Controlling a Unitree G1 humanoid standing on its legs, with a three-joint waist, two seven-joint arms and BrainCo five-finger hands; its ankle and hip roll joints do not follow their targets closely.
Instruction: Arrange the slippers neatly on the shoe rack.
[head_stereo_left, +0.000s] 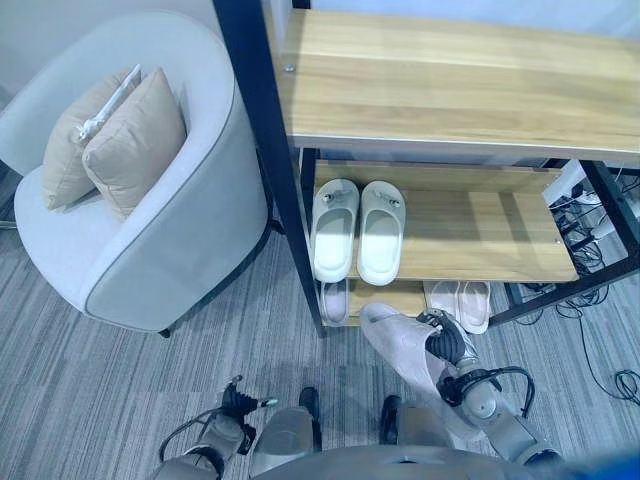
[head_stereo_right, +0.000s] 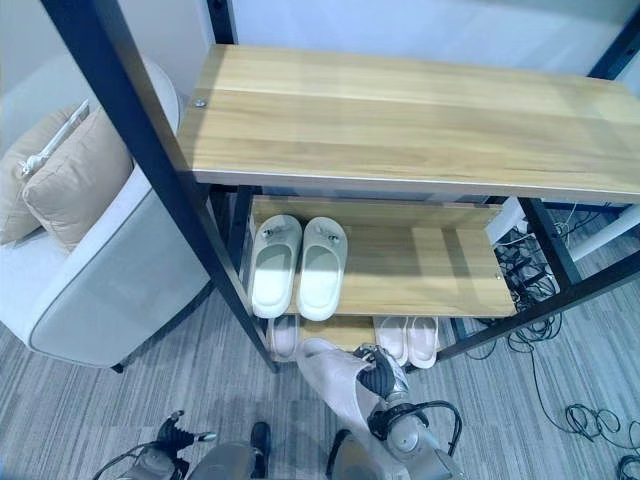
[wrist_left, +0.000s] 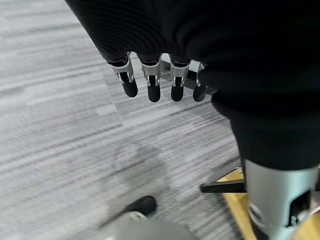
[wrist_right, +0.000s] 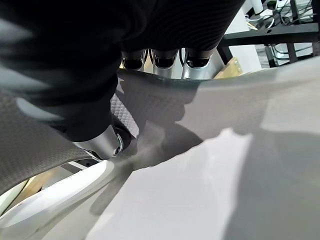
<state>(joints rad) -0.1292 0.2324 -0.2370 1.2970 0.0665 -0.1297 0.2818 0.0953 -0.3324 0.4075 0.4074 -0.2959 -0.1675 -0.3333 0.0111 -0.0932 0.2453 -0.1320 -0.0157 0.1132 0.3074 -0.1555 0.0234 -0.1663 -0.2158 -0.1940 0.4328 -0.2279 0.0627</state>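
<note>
A white slipper pair (head_stereo_left: 357, 230) rests on the shoe rack's middle shelf (head_stereo_left: 480, 235).

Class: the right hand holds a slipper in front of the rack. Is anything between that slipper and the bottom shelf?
Nothing visible blocks it. The right hand grips the slipper just before the bottom shelf, where a gap lies between a single slipper and a pink pair.

Slippers on and before the shoe rack, armchair to its left

On the shoe rack's (head_stereo_left: 450, 90) middle shelf (head_stereo_left: 480, 235) a pair of slippers (head_stereo_left: 357, 230) lies side by side at the left end. Two more slippers (head_stereo_left: 460, 300) lie lower down, further right. The right hand (head_stereo_left: 450, 345) holds a slipper (head_stereo_left: 395, 335) near the rack. The armchair (head_stereo_left: 150, 240) carries two cushions (head_stereo_left: 115, 140). The left hand (head_stereo_left: 238, 402) hangs over the floor (head_stereo_left: 90, 400).
</note>
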